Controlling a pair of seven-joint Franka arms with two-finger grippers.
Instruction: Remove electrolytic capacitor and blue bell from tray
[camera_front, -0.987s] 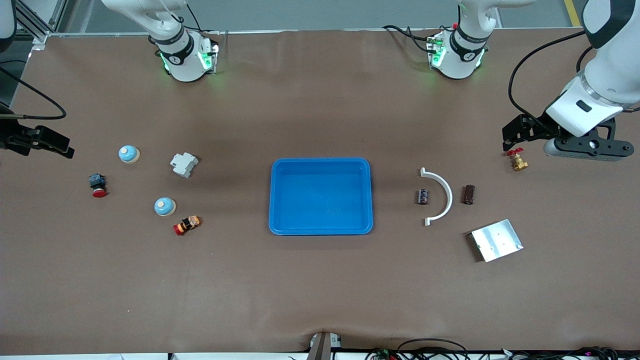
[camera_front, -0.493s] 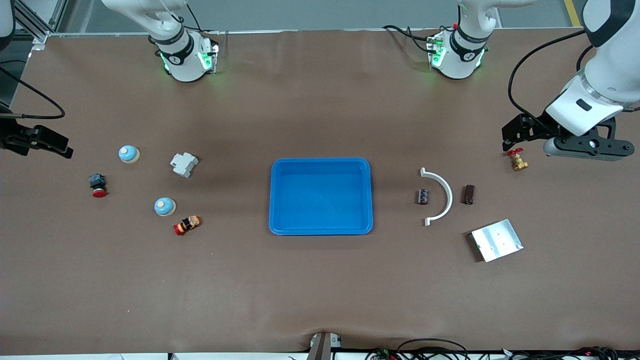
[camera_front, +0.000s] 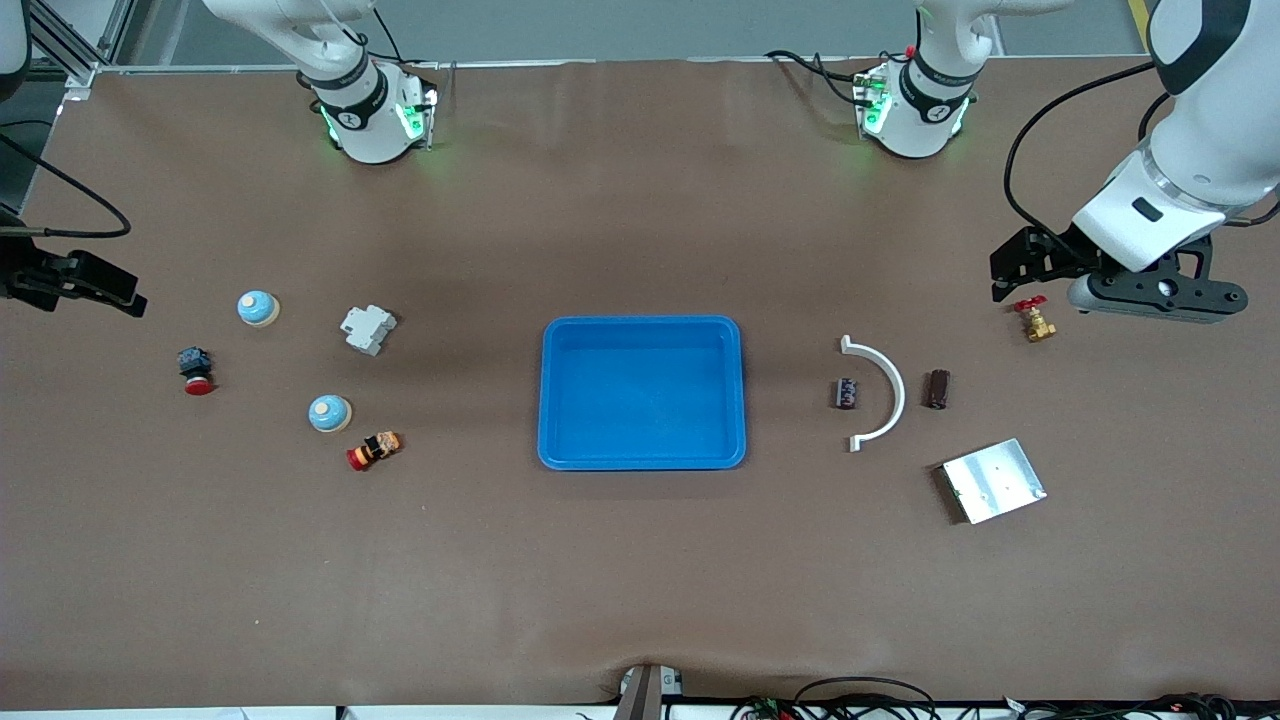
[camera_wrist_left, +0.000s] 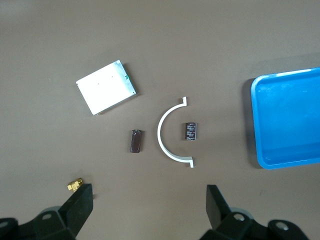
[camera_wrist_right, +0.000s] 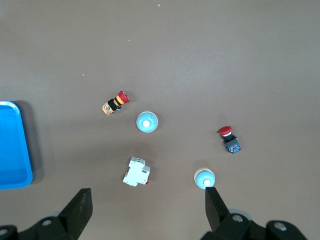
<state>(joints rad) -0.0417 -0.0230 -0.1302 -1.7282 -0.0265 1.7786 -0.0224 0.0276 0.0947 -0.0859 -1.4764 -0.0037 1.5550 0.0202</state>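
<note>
I see the left gripper (camera_wrist_left: 147, 210), jaws spread and empty, above the table (camera_front: 640, 560) near its left-arm edge; capacitor (camera_front: 847, 393) lies inside the curve of the white curved piece, long axis toward the robots. Right gripper (camera_wrist_right: 145, 210), also spread, hangs near the nearest bell (camera_front: 257, 308) by the right-arm edge.

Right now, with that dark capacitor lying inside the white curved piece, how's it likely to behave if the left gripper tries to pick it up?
The capacitor looks like a short cylinder lying on its side, so a nudge would probably roll it. It seems small and rigid, likely light. The white curved piece sits close beside it and could get bumped. The left gripper is open above them, holding nothing.
</note>
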